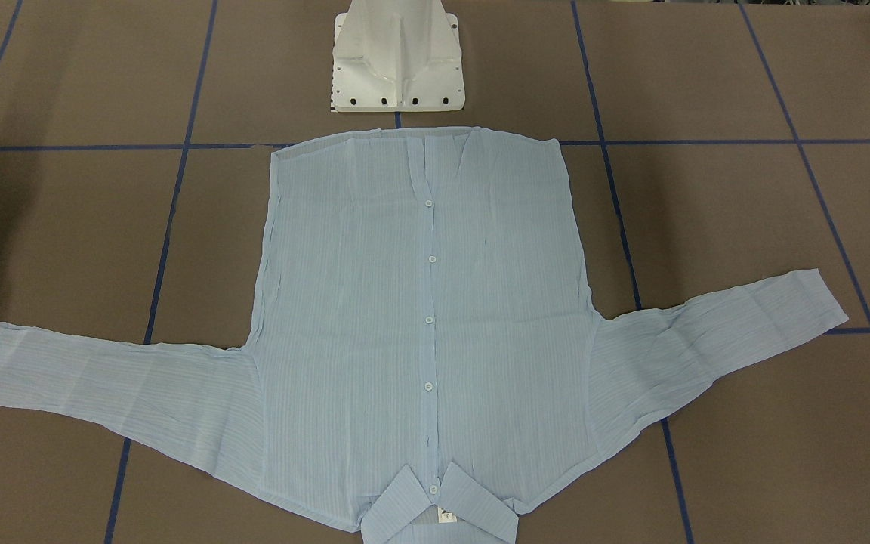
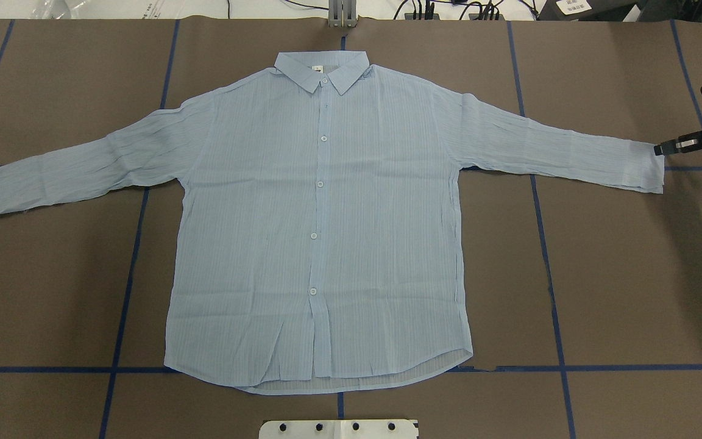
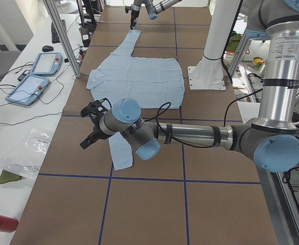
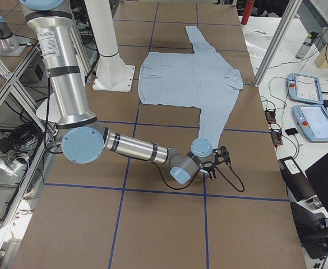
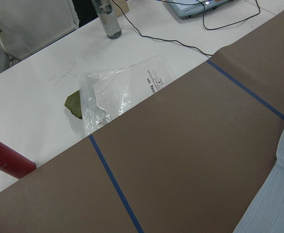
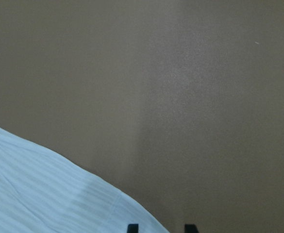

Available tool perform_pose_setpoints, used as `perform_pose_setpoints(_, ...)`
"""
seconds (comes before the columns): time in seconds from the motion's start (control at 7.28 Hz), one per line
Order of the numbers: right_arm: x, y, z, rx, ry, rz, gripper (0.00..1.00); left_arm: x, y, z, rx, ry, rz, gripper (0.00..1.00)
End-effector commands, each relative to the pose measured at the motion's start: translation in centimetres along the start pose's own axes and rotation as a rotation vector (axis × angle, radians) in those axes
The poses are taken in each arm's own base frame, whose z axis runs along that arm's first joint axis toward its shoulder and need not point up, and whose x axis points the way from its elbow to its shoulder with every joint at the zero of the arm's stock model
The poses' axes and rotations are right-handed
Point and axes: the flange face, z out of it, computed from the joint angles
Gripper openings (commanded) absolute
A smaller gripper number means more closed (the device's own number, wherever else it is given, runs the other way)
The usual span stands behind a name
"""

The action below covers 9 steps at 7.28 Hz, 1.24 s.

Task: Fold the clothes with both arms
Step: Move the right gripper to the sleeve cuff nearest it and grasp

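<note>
The light-blue striped shirt (image 2: 320,225) lies flat and buttoned on the brown table, sleeves spread to both sides, collar away from the robot. My right gripper (image 2: 662,148) is down at the end of the right-hand sleeve cuff (image 2: 643,164). In the right wrist view its two fingertips (image 6: 133,227) stand apart, the cuff edge (image 6: 59,199) between them, nothing held. My left gripper (image 3: 90,125) shows only in the exterior left view, above the table beside the other sleeve (image 3: 119,150); it is open. The left wrist view shows that sleeve's edge (image 5: 277,194).
The white pedestal base (image 1: 397,57) stands at the shirt's hem. Beyond the table's left end a white bench carries a plastic bag (image 5: 117,92), a bottle (image 5: 108,19), a red cylinder (image 5: 6,162) and two tablets (image 3: 37,71). Blue tape lines cross the table.
</note>
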Motion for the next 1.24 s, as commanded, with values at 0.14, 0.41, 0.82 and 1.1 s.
perform_pose_setpoints(0.14, -0.1, 0.0, 0.1, -0.002, 0.003, 0.0, 0.32, -0.1, 0.1, 0.0, -0.001, 0.0, -0.001, 1.0)
perform_pose_setpoints(0.41, -0.1, 0.1, 0.1, -0.002, 0.003, 0.0, 0.31, -0.1, 0.2, 0.1, -0.002, 0.0, -0.002, 1.0)
perform_pose_setpoints(0.82, 0.2, 0.6, 0.1, -0.007, 0.004, 0.002, 0.0, -0.1, 0.2, 0.1, -0.002, 0.0, -0.002, 1.0)
perform_pose_setpoints(1.1, -0.5, -0.2, -0.9, 0.017, -0.009, -0.002, 0.0, -0.1, 0.2, 0.2, -0.002, 0.001, -0.001, 1.0)
